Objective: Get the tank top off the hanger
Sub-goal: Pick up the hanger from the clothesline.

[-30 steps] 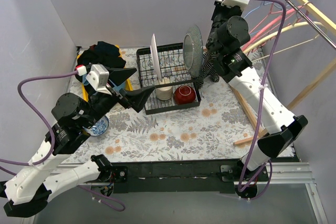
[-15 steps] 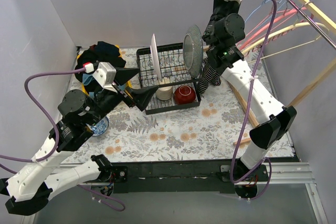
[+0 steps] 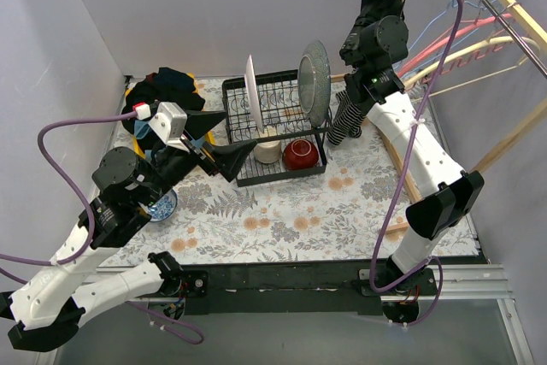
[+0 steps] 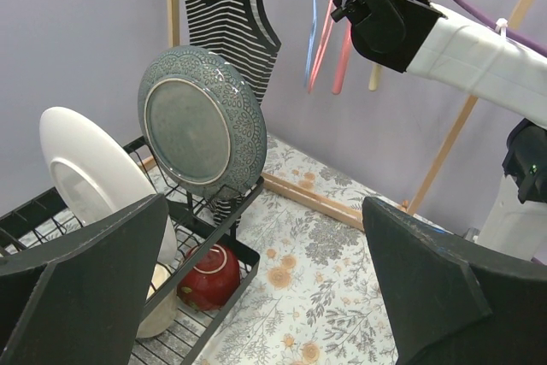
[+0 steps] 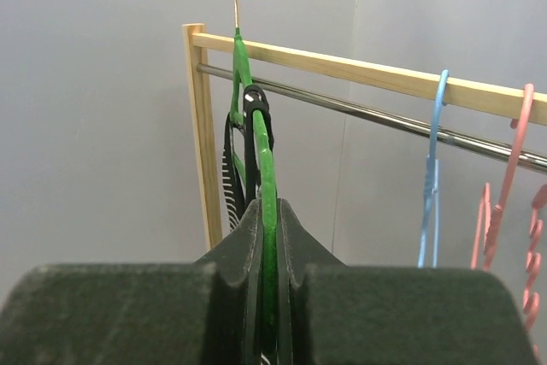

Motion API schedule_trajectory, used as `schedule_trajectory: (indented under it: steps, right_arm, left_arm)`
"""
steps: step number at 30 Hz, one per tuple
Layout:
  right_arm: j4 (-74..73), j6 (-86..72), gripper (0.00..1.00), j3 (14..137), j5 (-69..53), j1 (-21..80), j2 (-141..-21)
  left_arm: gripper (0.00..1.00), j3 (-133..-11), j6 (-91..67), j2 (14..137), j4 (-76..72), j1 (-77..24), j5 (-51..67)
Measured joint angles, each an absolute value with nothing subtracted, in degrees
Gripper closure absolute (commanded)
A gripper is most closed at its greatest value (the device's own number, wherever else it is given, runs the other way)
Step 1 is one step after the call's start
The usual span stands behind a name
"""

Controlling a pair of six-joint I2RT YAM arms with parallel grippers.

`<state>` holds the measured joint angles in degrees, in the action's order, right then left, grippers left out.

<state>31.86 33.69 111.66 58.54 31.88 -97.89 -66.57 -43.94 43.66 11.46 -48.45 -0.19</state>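
The right jaws are closing tightly on the green hanger (image 5: 256, 138). Its thin plastic is running up from between them to a brass-coloured hook that is showing above the wooden rail (image 5: 342, 61). The striped tank top (image 3: 346, 117) is hanging on that hanger. In the right wrist view its dark-edged straps are looping over the hanger just above and behind the jaws. In the top view its body is dangling below the raised right arm (image 3: 402, 126), just beside the right end of the dish rack (image 3: 244, 179) and behind the upright grey plate (image 3: 314, 83). The left jaws are standing wide open and gripping nothing. They are hovering over the flowered tabletop (image 3: 282, 211) by the rack's left side, well apart from the tank top. They are facing towards it, with the white plate (image 4: 85, 168) and red bowl (image 4: 209, 275) lying between.
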Motion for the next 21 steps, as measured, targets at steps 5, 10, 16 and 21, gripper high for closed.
schedule_trajectory:
  steps: [5,10,16,21]
  right_arm:
    - [29.9,30.6,0.99,110.6,57.5,32.3,-97.3]
    - [29.1,30.2,0.99,108.0,58.0,34.6,-95.6]
    - [30.2,31.7,0.99,107.5,58.9,37.1,-94.8]
    - [30.3,31.7,0.99,104.9,59.0,38.2,-92.4]
  left_arm:
    - [0.02,-66.5,-44.0,43.6,11.6,-48.4,-0.2]
    - [0.02,-66.5,-44.2,43.6,11.6,-48.4,-0.2]
    - [0.02,-66.5,-44.4,43.5,11.6,-48.4,-0.2]
    - [0.02,-66.5,-44.4,43.3,11.6,-48.4,-0.2]
